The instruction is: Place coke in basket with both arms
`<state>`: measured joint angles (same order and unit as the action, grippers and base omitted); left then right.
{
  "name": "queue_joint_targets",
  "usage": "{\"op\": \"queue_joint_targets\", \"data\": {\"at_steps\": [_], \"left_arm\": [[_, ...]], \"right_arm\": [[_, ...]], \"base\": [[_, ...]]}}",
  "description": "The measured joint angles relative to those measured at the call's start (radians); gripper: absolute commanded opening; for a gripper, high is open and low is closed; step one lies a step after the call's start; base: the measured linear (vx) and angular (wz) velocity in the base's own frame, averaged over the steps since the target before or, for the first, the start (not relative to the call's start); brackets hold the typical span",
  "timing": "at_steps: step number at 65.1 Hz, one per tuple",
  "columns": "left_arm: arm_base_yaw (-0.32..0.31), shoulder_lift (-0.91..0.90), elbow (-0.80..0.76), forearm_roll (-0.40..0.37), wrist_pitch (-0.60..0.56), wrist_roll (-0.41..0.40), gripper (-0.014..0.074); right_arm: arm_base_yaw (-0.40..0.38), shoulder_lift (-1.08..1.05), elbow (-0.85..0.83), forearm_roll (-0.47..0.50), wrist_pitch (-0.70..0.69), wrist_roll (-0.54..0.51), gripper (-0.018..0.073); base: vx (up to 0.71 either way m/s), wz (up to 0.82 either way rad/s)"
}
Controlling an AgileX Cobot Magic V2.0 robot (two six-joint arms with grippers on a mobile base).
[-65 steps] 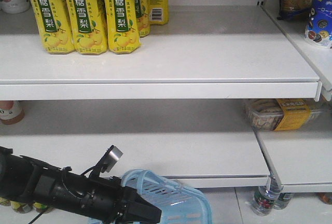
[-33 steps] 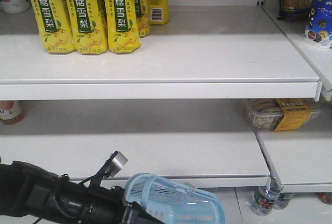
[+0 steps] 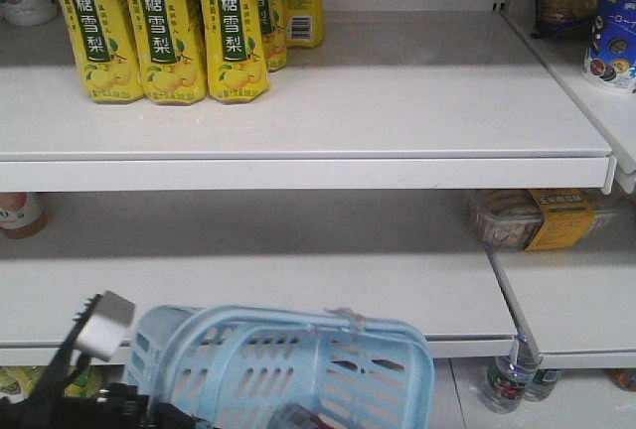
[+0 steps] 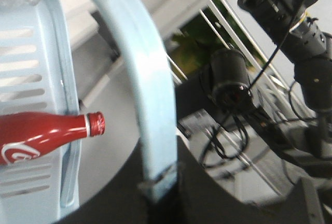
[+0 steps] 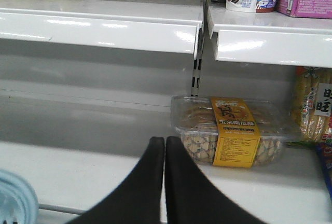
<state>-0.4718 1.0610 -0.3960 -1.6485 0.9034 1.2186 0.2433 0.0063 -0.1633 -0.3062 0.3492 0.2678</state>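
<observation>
The light blue basket (image 3: 298, 364) hangs low in front of the shelves, tilted on its side. My left gripper (image 4: 163, 187) is shut on the basket's handle (image 4: 148, 94), with a dark jaw on each side of the strap. The coke (image 4: 39, 137), red with white script and a red cap, lies inside against the basket's slotted wall (image 4: 26, 68). In the front view only the silver part (image 3: 104, 322) of my left arm shows clearly. My right gripper (image 5: 165, 141) is shut with nothing in it, pointing at the lower shelf, and a sliver of the basket's rim (image 5: 15, 203) sits to its lower left.
Yellow pear-drink bottles (image 3: 164, 27) stand on the upper shelf (image 3: 397, 101). A clear cookie box with a yellow label (image 5: 231, 136) lies on the lower shelf just beyond my right gripper. Water bottles (image 3: 512, 374) stand on the floor. My right arm (image 4: 295, 27) shows in the left wrist view.
The basket has risen and swung left, filling more of the front view. My left arm has moved toward the lower left corner, mostly out of frame.
</observation>
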Motion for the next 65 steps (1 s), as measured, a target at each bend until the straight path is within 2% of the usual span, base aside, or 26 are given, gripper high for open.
{"op": "queue_joint_targets", "data": {"at_steps": [10,22,33,43,50,65], "left_arm": [[0.0,-0.178,0.031,0.009,-0.131,0.0,-0.0006],[0.0,-0.349,0.055,0.095,-0.238,-0.012,-0.0006],[0.0,-0.455,0.077,0.173,-0.323,-0.074,-0.0006],[-0.003,-0.518,0.102,0.285,-0.433,-0.261,-0.0006],[-0.005,-0.555,0.119,0.428,-0.502,-0.428,-0.0006],[-0.005,-0.628,0.132,0.81,-0.574,-0.779,-0.0006]], "right_arm": [[0.0,0.0,0.0,0.0,0.0,0.0,-0.0009],[0.0,0.0,0.0,0.0,0.0,0.0,-0.001],[0.0,0.0,0.0,0.0,0.0,0.0,-0.001],[0.0,0.0,0.0,0.0,0.002,0.0,-0.001],[0.0,0.0,0.0,0.0,0.002,0.0,-0.001],[0.0,0.0,0.0,0.0,0.003,0.0,-0.001]], "base": [[0.0,0.0],[0.0,0.0],[0.0,0.0],[0.0,0.0],[0.0,0.0],[0.0,0.0]]}}
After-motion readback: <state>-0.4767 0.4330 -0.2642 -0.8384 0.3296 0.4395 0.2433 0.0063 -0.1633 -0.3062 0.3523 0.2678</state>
